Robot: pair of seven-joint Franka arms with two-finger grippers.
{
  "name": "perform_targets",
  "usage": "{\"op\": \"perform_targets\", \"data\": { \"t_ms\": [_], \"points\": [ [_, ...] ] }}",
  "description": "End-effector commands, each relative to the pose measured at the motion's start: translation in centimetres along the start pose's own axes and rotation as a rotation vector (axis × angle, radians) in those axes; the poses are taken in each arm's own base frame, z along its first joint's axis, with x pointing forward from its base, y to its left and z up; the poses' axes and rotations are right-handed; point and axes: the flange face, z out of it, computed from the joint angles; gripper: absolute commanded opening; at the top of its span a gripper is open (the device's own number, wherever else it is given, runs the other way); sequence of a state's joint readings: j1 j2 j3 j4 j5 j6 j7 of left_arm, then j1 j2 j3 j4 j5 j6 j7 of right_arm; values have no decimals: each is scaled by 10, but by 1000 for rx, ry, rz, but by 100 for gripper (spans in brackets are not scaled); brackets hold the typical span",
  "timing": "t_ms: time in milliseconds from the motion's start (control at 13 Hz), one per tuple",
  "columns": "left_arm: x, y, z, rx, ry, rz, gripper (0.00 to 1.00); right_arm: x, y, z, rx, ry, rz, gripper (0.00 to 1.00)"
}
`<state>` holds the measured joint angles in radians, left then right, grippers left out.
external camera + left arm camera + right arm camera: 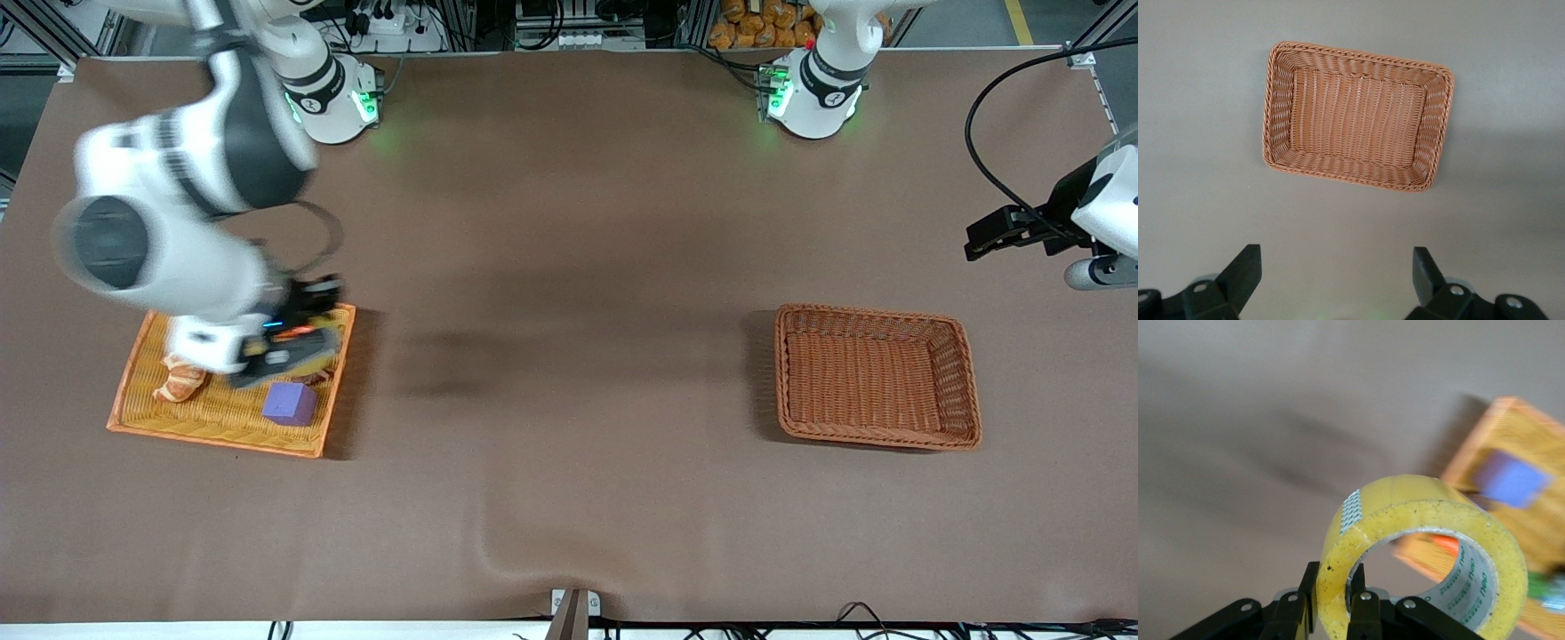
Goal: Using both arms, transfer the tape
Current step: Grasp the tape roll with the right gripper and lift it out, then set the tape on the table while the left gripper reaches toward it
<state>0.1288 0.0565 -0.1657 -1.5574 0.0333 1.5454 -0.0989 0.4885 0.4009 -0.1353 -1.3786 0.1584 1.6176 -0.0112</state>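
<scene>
Tape (1421, 570) with unreadable green core print, between right gripper (1333, 603) fingers.

- Both arms are white with black joint sections: the right arm (178, 222), the left arm (822, 71).
- Bases glow green.
- Right gripper (1335, 603): black fingers, silver screws.
- Left gripper (1335, 280): black fingers, silver screws.
- A black cable (996, 116) loops to the left arm's wrist.
</scene>
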Motion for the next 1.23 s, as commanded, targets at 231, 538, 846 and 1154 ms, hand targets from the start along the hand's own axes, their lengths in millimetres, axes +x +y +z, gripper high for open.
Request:
{"op": "perform_targets", "data": {
  "t_ms": [231, 538, 846, 1154],
  "points": [
    [-2, 1, 0, -3, -6, -16, 100, 36, -206, 89, 5, 112, 245, 0],
    [-2, 2, 1, -3, -9, -15, 100, 46, -308, 177, 97, 237, 369, 0],
    [-2, 2, 2, -3, -10, -14, 100, 51, -339, 249, 182, 251, 422, 0],
    [0, 9, 13, -3, -31, -5, 100, 57, -328, 242, 186, 245, 450, 69]
  ]
}}
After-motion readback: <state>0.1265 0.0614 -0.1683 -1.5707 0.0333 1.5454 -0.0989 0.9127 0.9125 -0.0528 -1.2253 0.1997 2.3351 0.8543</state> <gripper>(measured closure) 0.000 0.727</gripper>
